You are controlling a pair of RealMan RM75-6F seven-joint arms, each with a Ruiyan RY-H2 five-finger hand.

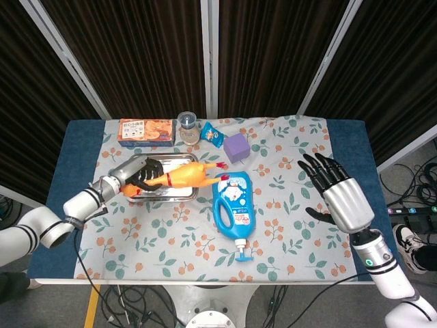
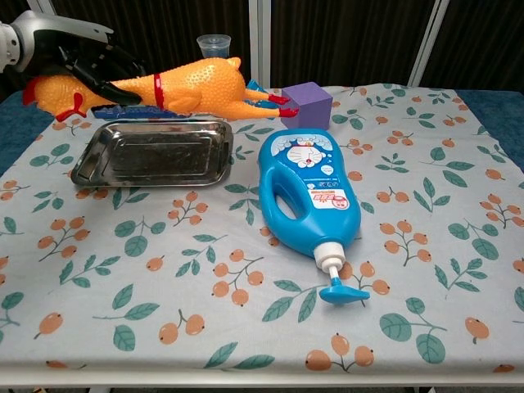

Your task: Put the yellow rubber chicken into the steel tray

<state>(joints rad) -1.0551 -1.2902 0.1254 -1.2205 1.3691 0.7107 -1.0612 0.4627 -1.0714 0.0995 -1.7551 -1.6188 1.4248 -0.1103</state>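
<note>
The left hand [image 1: 134, 179] grips the chicken [image 2: 176, 88] by its neck, carrying it above the tray [image 2: 151, 154] (right hand [image 1: 339, 196] open, well clear). Next: lower, release.

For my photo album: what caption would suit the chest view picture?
Left robot hand holds the yellow rubber chicken just above the steel tray, beside a blue bottle.

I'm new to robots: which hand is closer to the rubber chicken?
The left hand: it grips the rubber chicken near its head, above the steel tray. The right hand is open, far off across the table.
</note>
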